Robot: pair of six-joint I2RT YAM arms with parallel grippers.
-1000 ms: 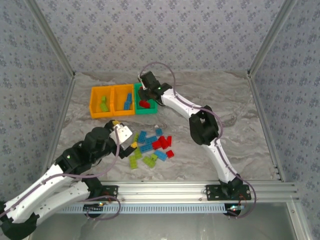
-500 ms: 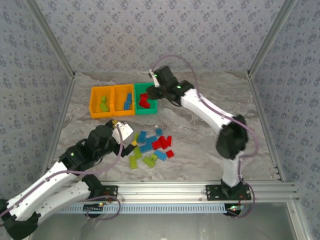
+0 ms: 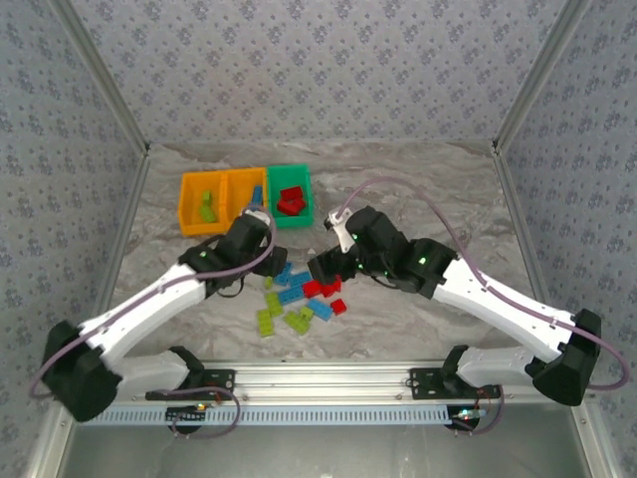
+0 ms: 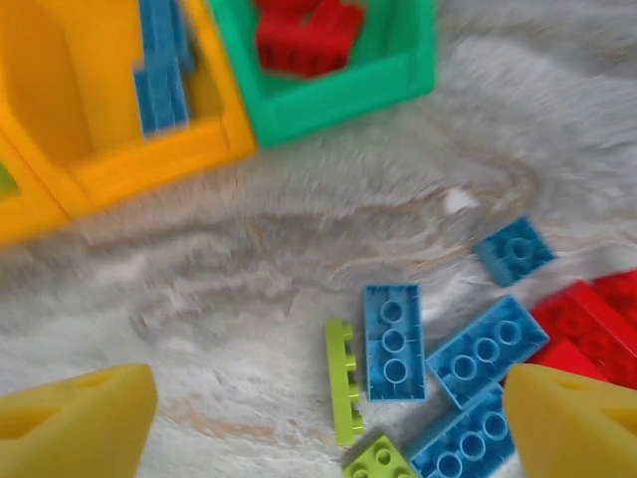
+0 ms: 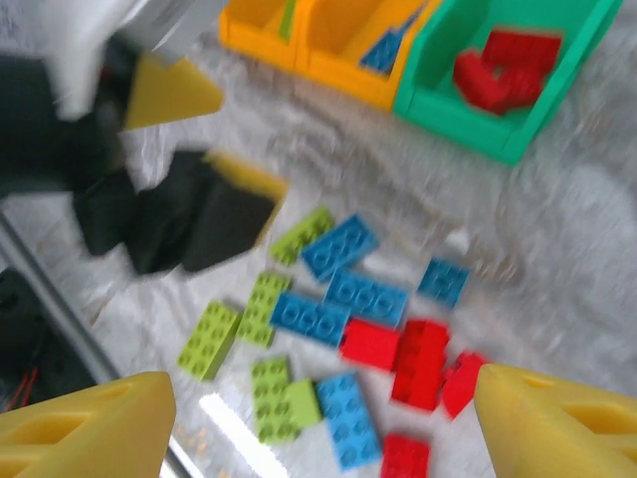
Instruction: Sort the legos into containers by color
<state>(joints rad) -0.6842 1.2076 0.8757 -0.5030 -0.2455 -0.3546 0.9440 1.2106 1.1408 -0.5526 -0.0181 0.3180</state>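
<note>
Though well begun, judged no more than partly done: reds (image 3: pixel 291 199) in the green bin (image 3: pixel 289 168), blues (image 3: pixel 258 192) in the middle orange bin (image 3: pixel 244 174), limes (image 3: pixel 206 207) in the left orange bin (image 3: pixel 199 177), and a mixed pile of loose legos (image 3: pixel 299 294) yet to clear from the desk (image 3: pixel 428 189). From above, all three bins at once, with both arms bent over the pile. From the wrist views instead, left jaws and right jaws each wide apart and empty, plus a thin lime piece (image 4: pixel 343 383) just beside a blue brick (image 4: pixel 390 341).
</note>
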